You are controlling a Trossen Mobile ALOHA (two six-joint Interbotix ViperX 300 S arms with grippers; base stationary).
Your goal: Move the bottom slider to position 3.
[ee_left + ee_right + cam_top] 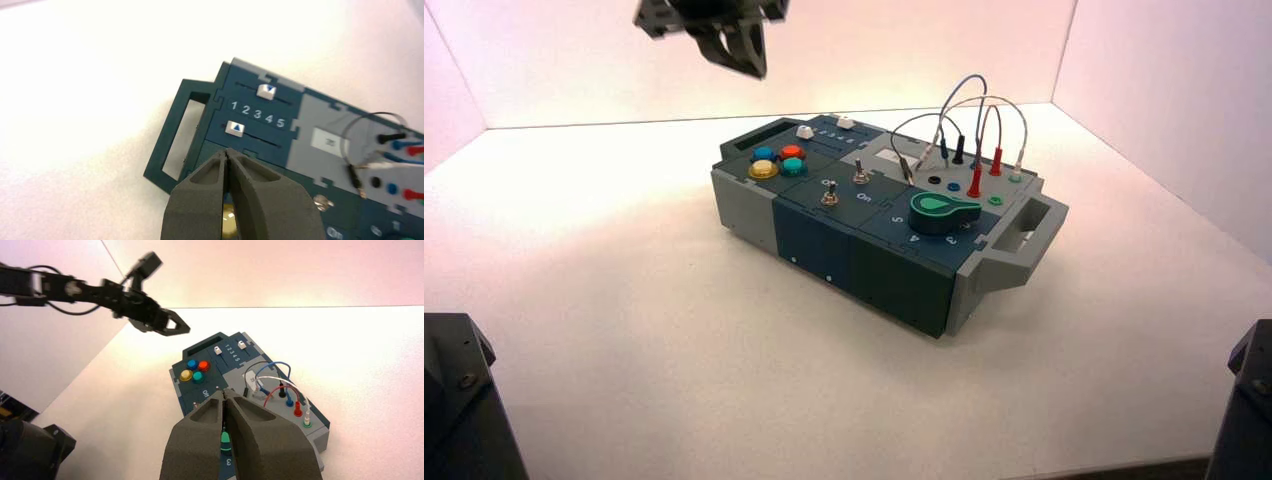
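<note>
Grey and teal box [320,120] reads "On". Right gripper [224,392], clenched, waits on the robot's right. Left gripper [226,152], clenched, hangs raised near the sliders. White bottom slider [235,128] sits at the 1 end; printed numerals [257,114] run 1–5.

Lab-type bench: test box [864,220] w/ wires [994,110].

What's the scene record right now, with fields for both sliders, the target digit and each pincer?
bottom slider: white, short of 3, near the slot's low end; exact digit unclear
top slider: white, across the digit row
target: 3, mid-row
left pincer: shut, raised off the box's left end, touching neither slider
right pincer: shut, idle in front of the box
</note>
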